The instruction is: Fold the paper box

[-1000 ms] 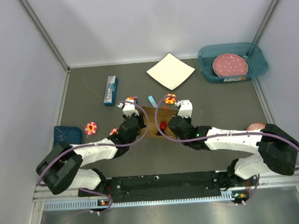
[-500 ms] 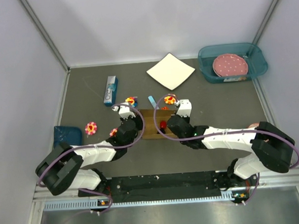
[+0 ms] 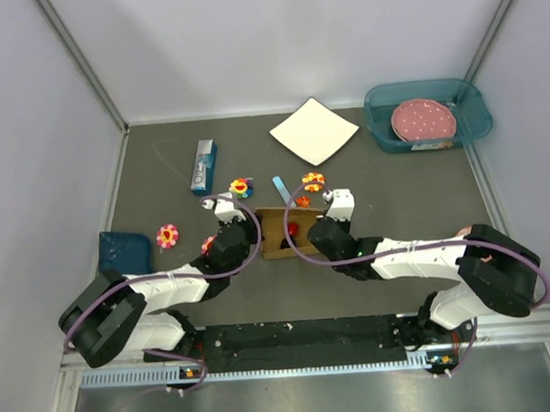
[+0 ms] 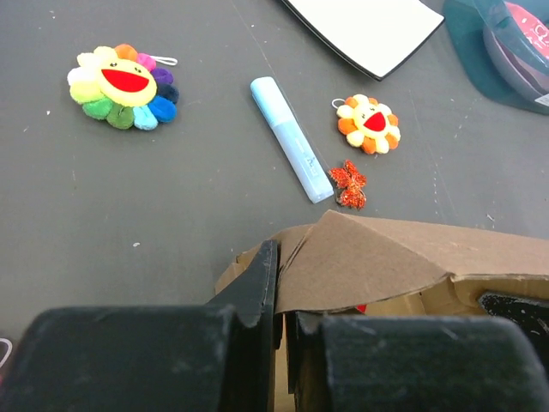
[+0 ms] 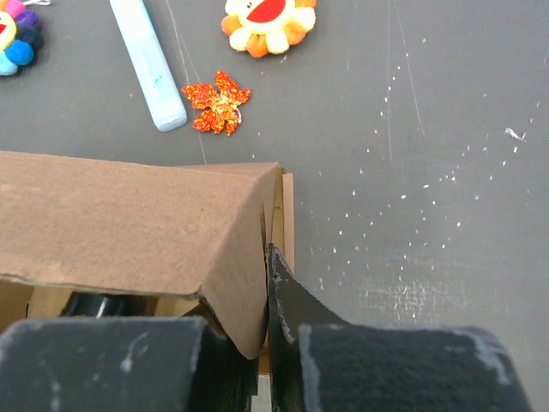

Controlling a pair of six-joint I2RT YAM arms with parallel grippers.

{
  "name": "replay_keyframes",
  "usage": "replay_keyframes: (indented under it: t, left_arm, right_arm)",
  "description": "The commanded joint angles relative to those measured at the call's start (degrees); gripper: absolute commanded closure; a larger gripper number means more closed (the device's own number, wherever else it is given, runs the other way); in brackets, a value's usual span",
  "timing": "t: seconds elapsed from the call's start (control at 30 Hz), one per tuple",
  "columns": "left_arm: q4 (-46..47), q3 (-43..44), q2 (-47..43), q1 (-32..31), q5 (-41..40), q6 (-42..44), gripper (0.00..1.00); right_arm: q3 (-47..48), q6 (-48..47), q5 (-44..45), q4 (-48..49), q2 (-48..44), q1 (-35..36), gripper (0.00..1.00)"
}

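from above, the paper box [image 3: 278,232] lay on the grey table [image 3: 395,189], centred between the two arms and just near of a pale blue stick [image 3: 279,187]. the left gripper [image 3: 254,231] met its left end and the right gripper [image 3: 324,226] its right end, with the fingertips hidden under the wrists. a rainbow flower [image 3: 241,185] and an orange flower [image 3: 313,179] sat just far of the box. a white sheet [image 3: 313,130], a blue carton [image 3: 203,165] and a teal tub [image 3: 382,123] holding a pink dotted plate [image 3: 423,119] lay further off.

in the left wrist view, the left gripper [image 4: 279,300] was pinched narrow on a brown flap at the left end of the paper box [image 4: 377,257], cardboard squeezed between its black fingers [image 4: 262,283]. far of it lay the rainbow flower [image 4: 124,75], the stick [image 4: 290,137], the orange flower [image 4: 369,123] and a small glittery orange leaf [image 4: 349,183], which was just beside the stick's near tip.

in the right wrist view, the right gripper [image 5: 264,318] was clamped tight on the right end wall of the paper box [image 5: 129,215], one finger outside the wall and the other mostly covered by the top flap. the leaf [image 5: 216,101], the stick [image 5: 147,64] and the orange flower [image 5: 268,21] lay on the table far of the box, apart from it.
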Motion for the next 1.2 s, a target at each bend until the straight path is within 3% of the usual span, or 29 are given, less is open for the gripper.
replay_keyframes:
  t: [0.0,0.6,0.83,1.17]
  left_arm:
    - [0.6,-0.8,-2.1,-0.2,2.3,-3.4,1.00]
    - [3.3,-5.8,0.4,-0.7,7.1,-6.6,1.00]
    - [3.3,-6.2,0.2,-0.9,5.7,-4.4,1.00]
    - [4.7,-6.1,2.5,-1.3,4.9,-2.8,1.00]
  right_arm:
    - [-3.2,2.7,-0.7,-3.8,1.3,0.9,1.00]
    - [-1.8,4.8,1.5,-8.3,1.4,3.8,1.00]
    - [0.4,3.9,3.0,-11.3,-1.6,3.8,0.81]
    - [1.0,0.9,4.0,-12.8,-8.8,3.8,0.65]
